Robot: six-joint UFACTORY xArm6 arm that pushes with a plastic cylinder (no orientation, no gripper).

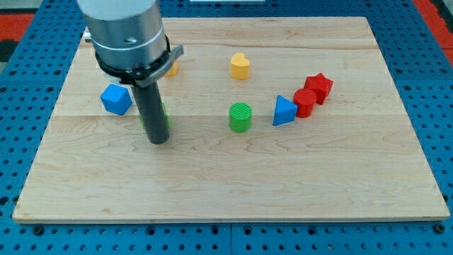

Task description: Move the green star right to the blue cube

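Observation:
The blue cube [116,99] sits on the wooden board [233,177] at the view's left. The green star [164,115] is just right of the cube and mostly hidden behind my rod; only slivers of green show at the rod's edges. My tip [158,140] rests on the board directly in front of the green star, to the lower right of the blue cube.
A green cylinder [241,117] stands at the centre. A blue triangular block [284,111], a red cylinder [305,102] and a red star [318,86] form a row to its right. A yellow heart [240,66] lies near the top. An orange block [170,69] peeks out behind the arm.

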